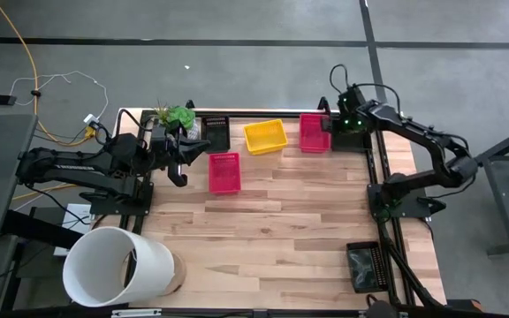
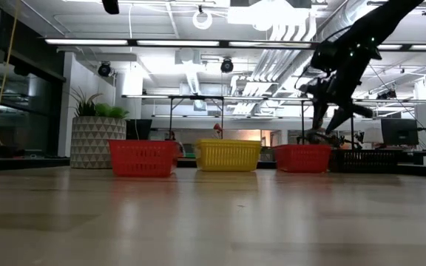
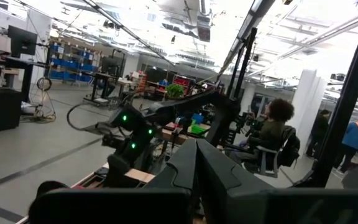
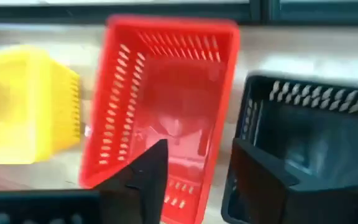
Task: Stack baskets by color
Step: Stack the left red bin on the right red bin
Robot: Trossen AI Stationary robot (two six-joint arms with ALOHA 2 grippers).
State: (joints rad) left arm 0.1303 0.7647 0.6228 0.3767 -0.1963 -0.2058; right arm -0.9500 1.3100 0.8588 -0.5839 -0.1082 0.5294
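Note:
Along the table's far edge stand a black basket (image 1: 216, 131), a yellow basket (image 1: 265, 136) and a pink-red basket (image 1: 315, 132). Another pink-red basket (image 1: 224, 171) rests nearer the middle. In the right wrist view a second black basket (image 4: 303, 149) sits right beside the far pink-red basket (image 4: 166, 93). My right gripper (image 4: 199, 149) hangs open just above these two, one finger over each, touching neither as far as shows. My left gripper (image 1: 180, 168) is shut and holds nothing, raised at the table's left side.
A large white bucket (image 1: 117, 265) lies at the near left corner. A potted green plant (image 1: 175, 115) stands at the far left. One more black basket (image 1: 363, 265) sits by the right rail near the front. People sit in the room beyond the table (image 3: 278, 130).

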